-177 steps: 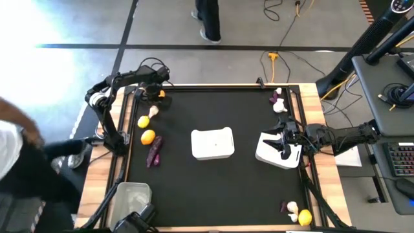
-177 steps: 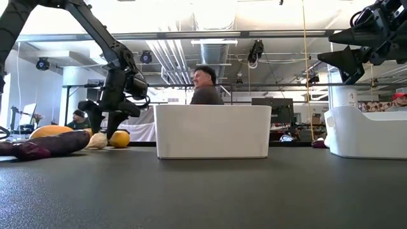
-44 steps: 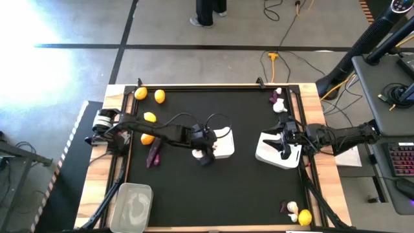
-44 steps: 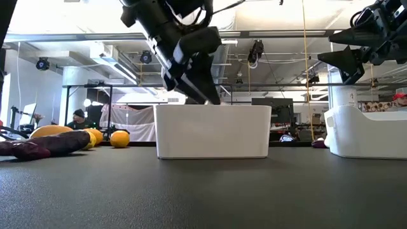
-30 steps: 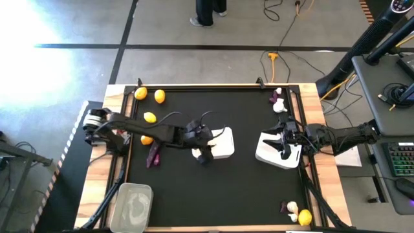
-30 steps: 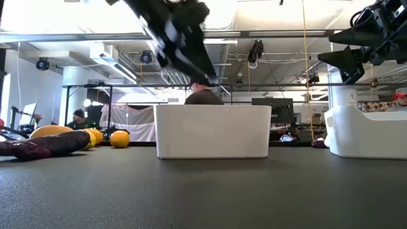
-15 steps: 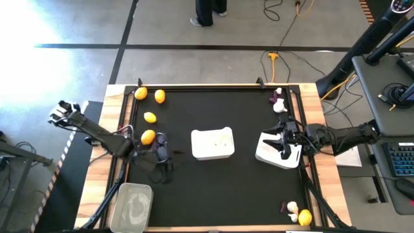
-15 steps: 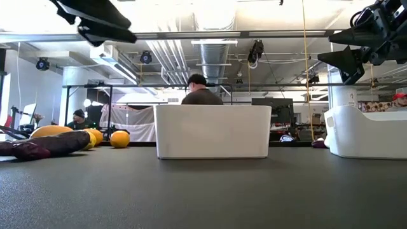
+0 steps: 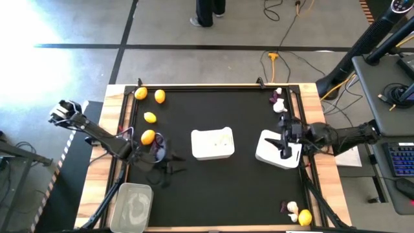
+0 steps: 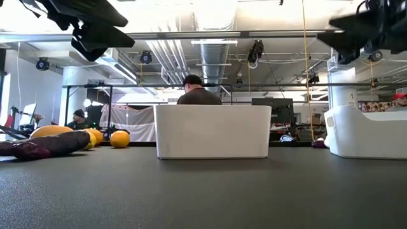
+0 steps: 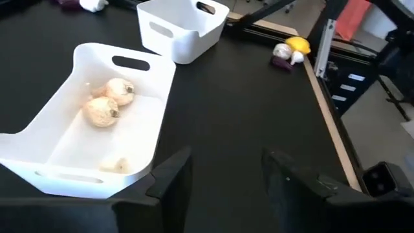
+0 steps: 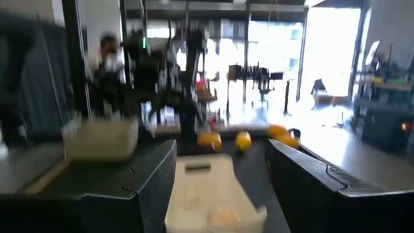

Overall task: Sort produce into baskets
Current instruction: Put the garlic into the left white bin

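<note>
The left hand hangs open and empty over the tabletop's left side, just right of the dark purple vegetable, whose long axis runs near-to-far; this arm is far nearer it than the right one. The right hand, open and empty, hovers over the right white tray, while the middle white tray holds three garlic bulbs. No writing or labels can be read.

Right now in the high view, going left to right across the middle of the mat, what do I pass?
Orange lemon → left gripper → centre white tray → right white tray with the right gripper over it.
</note>
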Controlling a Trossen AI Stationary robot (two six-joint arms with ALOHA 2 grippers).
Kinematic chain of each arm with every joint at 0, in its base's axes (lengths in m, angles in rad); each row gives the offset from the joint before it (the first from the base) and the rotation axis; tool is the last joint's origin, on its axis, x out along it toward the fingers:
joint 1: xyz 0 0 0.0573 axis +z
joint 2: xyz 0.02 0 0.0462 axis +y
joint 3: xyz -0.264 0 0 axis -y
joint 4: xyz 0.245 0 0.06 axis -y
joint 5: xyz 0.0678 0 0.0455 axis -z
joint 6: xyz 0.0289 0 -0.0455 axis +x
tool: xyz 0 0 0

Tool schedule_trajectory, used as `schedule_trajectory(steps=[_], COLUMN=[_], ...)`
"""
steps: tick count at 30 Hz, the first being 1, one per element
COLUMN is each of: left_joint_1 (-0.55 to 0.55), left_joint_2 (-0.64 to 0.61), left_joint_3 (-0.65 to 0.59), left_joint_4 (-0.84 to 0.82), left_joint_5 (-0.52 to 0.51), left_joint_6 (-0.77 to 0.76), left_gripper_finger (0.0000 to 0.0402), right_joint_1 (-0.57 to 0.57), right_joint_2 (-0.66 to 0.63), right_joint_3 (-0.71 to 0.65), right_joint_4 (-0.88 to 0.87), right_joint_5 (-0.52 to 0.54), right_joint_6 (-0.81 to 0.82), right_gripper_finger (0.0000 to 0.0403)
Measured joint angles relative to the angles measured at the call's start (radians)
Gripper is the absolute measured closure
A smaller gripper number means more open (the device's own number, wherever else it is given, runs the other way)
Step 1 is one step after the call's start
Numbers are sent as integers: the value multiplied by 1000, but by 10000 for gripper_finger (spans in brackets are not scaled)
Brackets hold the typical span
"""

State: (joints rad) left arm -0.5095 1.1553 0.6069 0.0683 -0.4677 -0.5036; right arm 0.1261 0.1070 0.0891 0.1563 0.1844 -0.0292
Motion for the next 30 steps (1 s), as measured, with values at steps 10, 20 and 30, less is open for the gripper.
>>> schedule_trajectory(steps=[10,20,30], left_joint_1=[0,0,1], left_joint_2=[67,240,428], left_joint_3=[46,21,21], left_joint_4=[33,334,536], left_joint_5=[-117,-137,-174], left_joint_6=[54,218,260], left_gripper_finger=[235,235,235], right_joint_1=[-2,-8,-161], right_joint_2=[4,244,608], right_joint_3=[0,65,588], right_joint_4=[350,417,-639], right_joint_5=[20,728,916], right_joint_6=[52,-71,401], right_gripper_finger=[174,174,174])
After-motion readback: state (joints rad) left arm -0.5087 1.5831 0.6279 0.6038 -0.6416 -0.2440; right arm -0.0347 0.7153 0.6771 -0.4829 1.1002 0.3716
